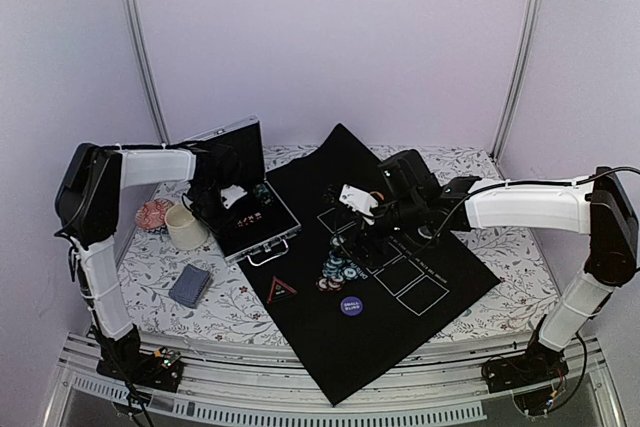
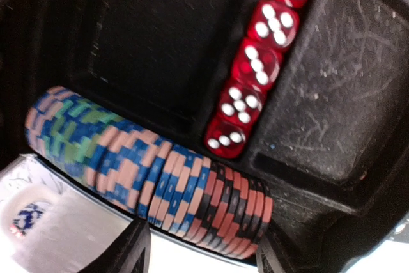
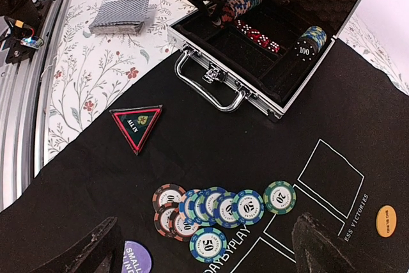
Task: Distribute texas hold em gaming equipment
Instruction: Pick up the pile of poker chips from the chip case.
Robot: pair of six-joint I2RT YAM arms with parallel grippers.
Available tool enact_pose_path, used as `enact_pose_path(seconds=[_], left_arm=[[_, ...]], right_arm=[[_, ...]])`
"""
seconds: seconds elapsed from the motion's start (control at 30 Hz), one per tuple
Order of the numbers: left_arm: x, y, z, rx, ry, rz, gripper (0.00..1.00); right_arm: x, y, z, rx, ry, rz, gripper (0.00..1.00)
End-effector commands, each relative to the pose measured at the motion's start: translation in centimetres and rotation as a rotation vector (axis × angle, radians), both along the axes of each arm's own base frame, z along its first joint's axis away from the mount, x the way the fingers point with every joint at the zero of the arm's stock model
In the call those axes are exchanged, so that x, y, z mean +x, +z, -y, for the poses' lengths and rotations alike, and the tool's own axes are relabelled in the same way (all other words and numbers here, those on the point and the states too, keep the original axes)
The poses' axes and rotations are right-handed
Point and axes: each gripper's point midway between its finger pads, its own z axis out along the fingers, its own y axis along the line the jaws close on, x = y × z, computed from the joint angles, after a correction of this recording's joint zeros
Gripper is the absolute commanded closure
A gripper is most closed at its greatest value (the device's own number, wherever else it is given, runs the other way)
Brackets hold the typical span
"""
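Note:
A row of poker chips (image 2: 160, 171) stands on edge in a slot of the silver case (image 1: 262, 237). My left gripper (image 2: 201, 250) reaches into the case (image 3: 192, 38), its fingers (image 2: 131, 250) closed against both ends of the black-and-red and blue part of that row. Several teal, blue and red chips (image 3: 220, 208) lie spread on the black mat (image 1: 400, 337). My right gripper (image 3: 204, 254) hangs open just above these chips (image 1: 338, 269), touching nothing. A red-edged triangle (image 3: 135, 126) and a purple button (image 3: 137, 259) lie on the mat at the left, an orange button (image 3: 385, 220) at the right.
Red dice (image 2: 255, 62) fill a slot beside the chip row. A short chip stack (image 3: 313, 38) stands in the case's right end. The card deck (image 1: 190, 285) lies on the flowered cloth, with a cream cup (image 1: 185, 227) and a pink object (image 1: 153, 213) behind it.

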Motion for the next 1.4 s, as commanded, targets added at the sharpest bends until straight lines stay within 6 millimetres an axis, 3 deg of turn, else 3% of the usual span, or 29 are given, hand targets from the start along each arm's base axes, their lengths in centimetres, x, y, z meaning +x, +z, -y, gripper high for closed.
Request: enact_pose_path(seconds=[0.0, 0.1, 0.43, 0.77, 0.93, 1.1, 1.23, 1.37], left_arm=[[-2.3, -2.3, 2.7, -0.070, -0.057, -0.085, 0.43], [-1.8, -0.6, 3.3, -0.090, -0.066, -0.042, 0.43], [0.7, 0.7, 4.0, -0.081, -0.079, 0.043, 0.38], [-0.1, -3.0, 4.3, -0.107, -0.098, -0.084, 0.35], [-1.1, -3.7, 4.3, -0.118, -0.107, -0.116, 0.36], [-1.4, -2.6, 5.4, -0.190, -0.135, -0.110, 0.39], [-0.5, -0.5, 6.3, -0.236, -0.146, -0.045, 0.39], [1.1, -0.6, 4.5, -0.136, -0.127, 0.024, 0.37]], right_arm=[[-0.2, -0.7, -0.2, -0.014, 0.019, -0.027, 0.07], [-0.2, -0.9, -0.3, -0.018, 0.020, -0.032, 0.07], [-0.3, -1.6, -0.2, -0.039, 0.023, -0.052, 0.07], [-0.2, -1.8, -0.1, -0.053, 0.017, -0.052, 0.07], [-0.2, -2.0, -0.1, -0.058, 0.019, -0.055, 0.07], [-0.3, -2.2, -0.3, -0.063, 0.024, -0.070, 0.07], [-0.2, -2.5, -0.2, -0.072, 0.020, -0.074, 0.07], [-0.3, -2.9, -0.1, -0.084, 0.021, -0.085, 0.07]])
